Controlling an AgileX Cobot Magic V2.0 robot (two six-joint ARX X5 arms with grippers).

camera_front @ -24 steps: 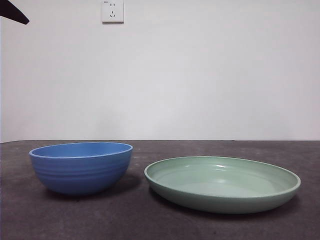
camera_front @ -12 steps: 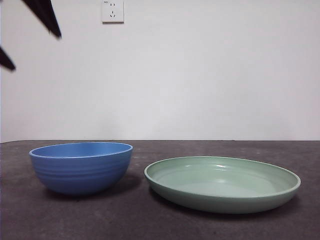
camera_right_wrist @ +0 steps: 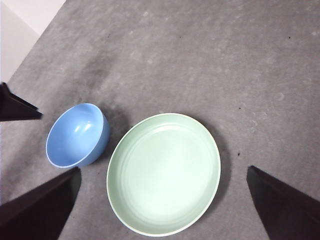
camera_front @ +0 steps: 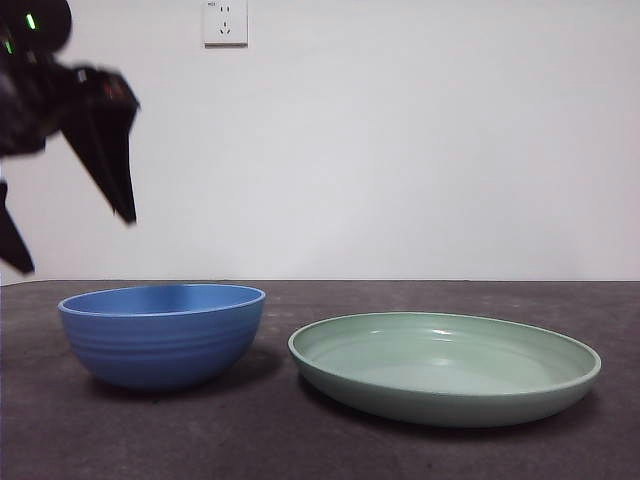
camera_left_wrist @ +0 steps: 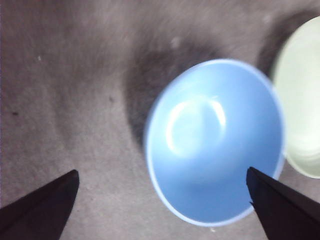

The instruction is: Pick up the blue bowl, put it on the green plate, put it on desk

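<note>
**Bowl untouched on the tabletop, left gripper above it with jaws spread**

Bowl first: the blue bowl (camera_front: 162,335) sits upright and empty on the tabletop (camera_front: 320,450), just beside the green plate (camera_front: 445,367), with a narrow strip of bare surface between their rims. Your left gripper (camera_front: 70,235) hangs above the bowl's outer side, the side away from the plate. Its jaws are spread wide and hold nothing. In the left wrist view one jaw lies over the bowl's rim and the other over bare tabletop, so the gripper sits off-centre to the bowl. That view is blurred.

Risks, as a judgement: the bowl is glossy and its wall curves, so a pinch on the rim could slip or tip it. A jaw landing on the rim instead of straddling it could shove the bowl into the plate. A low carry could clip the plate's raised rim.

Your right gripper (camera_right_wrist: 160,210) waits high off to the side, jaws apart and empty.

The tabletop is dark grey, matte and faintly speckled. Behind it stands a plain white wall (camera_front: 420,150) with a white power socket (camera_front: 225,22) near the top.
</note>
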